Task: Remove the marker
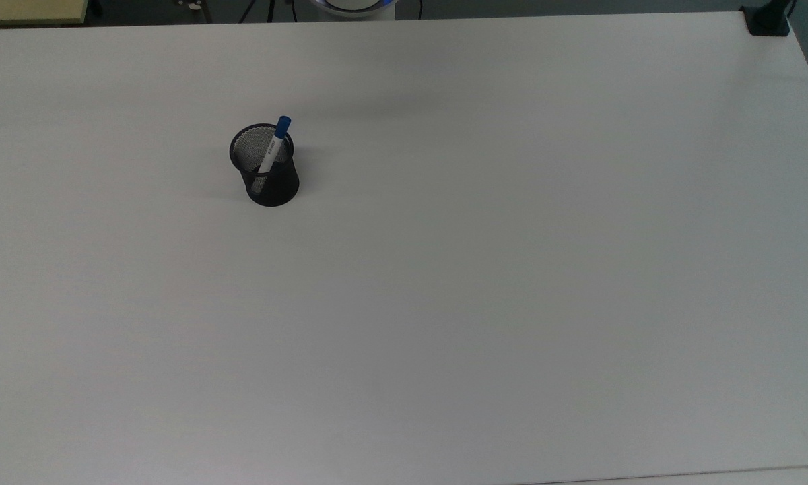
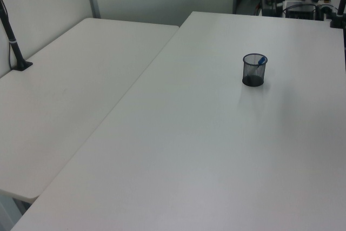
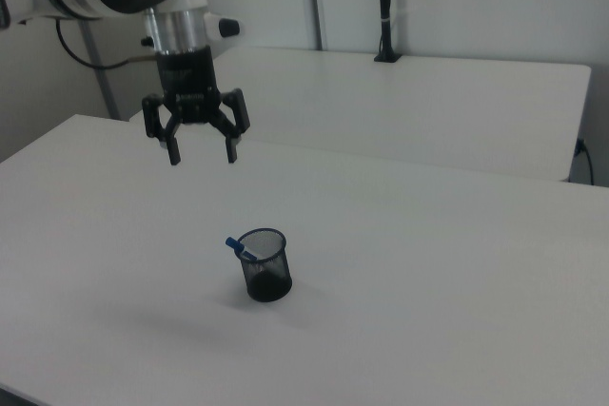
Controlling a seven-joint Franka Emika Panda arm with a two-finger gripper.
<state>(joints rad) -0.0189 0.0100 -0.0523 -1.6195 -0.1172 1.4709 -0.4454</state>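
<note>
The marker (image 1: 271,149) is a white pen with a blue cap, standing tilted in a black mesh cup (image 1: 272,180) on the white table (image 1: 485,269). Its cap pokes over the rim toward the top view's upper right. The left view shows the cup (image 2: 253,73) with the blue cap (image 2: 261,61) at its rim. In the right view my gripper (image 3: 202,157) hangs open with nothing between its fingers. It is well above the table, up and to the right view's left of the cup (image 3: 267,271) and the marker's cap (image 3: 237,247).
A black clamp (image 1: 767,20) sits at the table's far right corner in the top view, and the robot base (image 1: 355,7) at the top edge. A second white table (image 2: 65,90) adjoins in the left view, with a black post (image 2: 12,39) on it.
</note>
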